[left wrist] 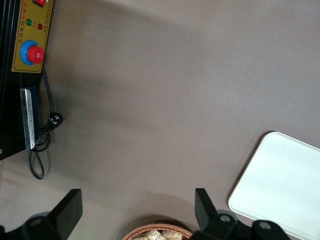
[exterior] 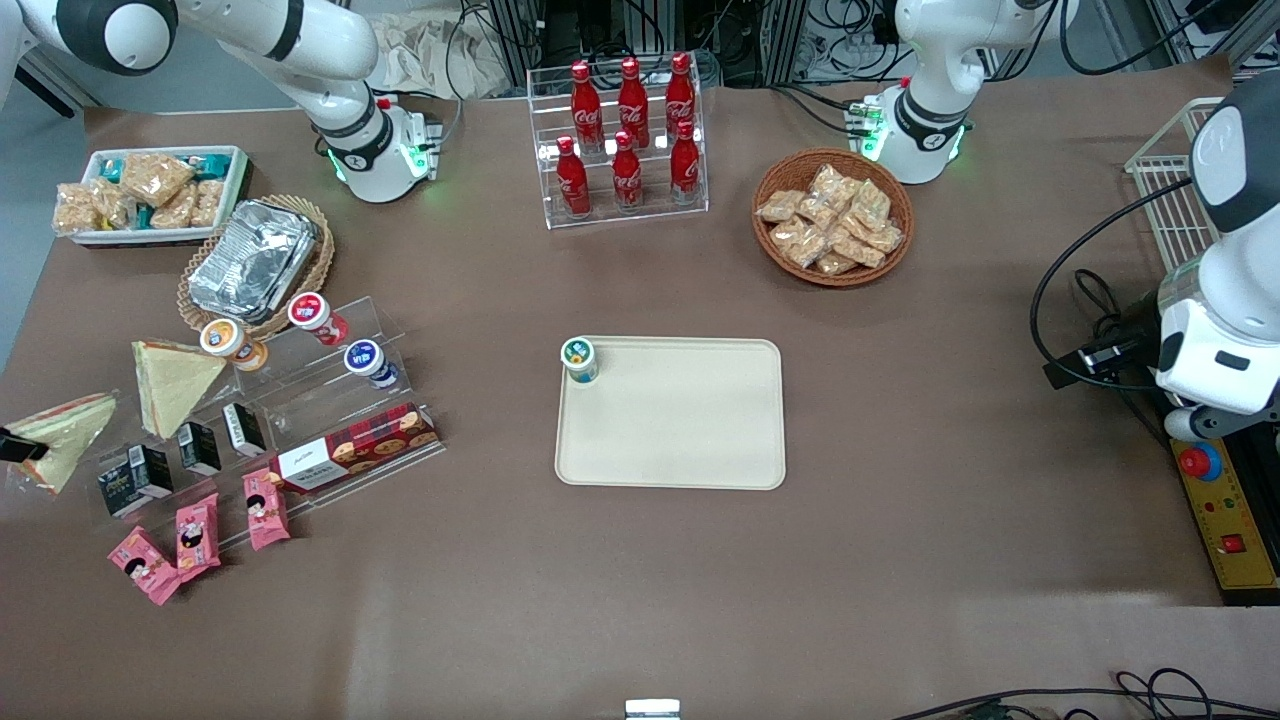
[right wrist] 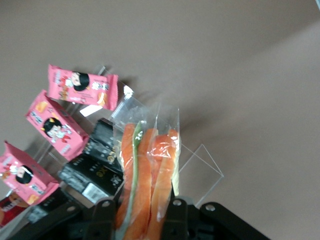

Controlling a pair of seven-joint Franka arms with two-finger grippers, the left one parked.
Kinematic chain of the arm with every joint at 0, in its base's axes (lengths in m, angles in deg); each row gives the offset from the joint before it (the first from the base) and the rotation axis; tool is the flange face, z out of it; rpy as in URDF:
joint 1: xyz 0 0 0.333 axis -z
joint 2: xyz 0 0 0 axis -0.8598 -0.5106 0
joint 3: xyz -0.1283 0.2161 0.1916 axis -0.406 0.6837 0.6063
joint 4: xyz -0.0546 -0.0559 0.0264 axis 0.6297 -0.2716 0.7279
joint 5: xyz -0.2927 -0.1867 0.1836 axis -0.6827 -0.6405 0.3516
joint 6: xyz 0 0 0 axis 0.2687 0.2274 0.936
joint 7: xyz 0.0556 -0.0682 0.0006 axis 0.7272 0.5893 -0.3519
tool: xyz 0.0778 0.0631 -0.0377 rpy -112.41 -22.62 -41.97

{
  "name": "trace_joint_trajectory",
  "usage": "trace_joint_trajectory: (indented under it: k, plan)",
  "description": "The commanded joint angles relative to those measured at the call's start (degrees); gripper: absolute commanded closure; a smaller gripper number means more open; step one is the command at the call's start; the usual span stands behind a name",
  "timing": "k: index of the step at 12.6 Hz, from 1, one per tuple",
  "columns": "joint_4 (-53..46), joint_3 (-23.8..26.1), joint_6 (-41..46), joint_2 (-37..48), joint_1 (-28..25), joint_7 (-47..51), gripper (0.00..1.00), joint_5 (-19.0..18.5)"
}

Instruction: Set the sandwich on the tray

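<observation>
My right gripper is shut on the sandwich, a clear-wrapped wedge whose orange and green filling stripe faces the wrist camera between the two black fingers. From the front, the sandwich sits at the working arm's end of the table, with only a dark tip of the gripper showing at its edge. The cream tray lies flat in the middle of the table, well apart from the sandwich. A small lidded cup stands on one tray corner.
A plain pale wedge lies beside the sandwich. A clear acrylic rack holds black cartons, yogurt cups and a cookie box. Pink snack packets lie nearer the camera. Farther back stand a foil container, a cola bottle rack and a wicker basket.
</observation>
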Motion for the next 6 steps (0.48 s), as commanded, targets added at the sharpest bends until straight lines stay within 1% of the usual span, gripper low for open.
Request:
trace_joint_trajectory:
  k: [1, 3, 5, 6]
  plan:
    - [-5.45, 0.2, 6.95, 1.56, -1.11, -0.88, 0.71, 1.35]
    - [-10.46, 0.2, 13.8, 1.65, -2.7, -1.06, 0.71, 1.43]
    - [-12.94, 1.86, 16.64, 3.05, -3.23, -1.68, 0.71, 1.78]
    - [-12.94, 3.7, 17.6, 4.71, -3.23, -1.59, 0.72, 1.7]
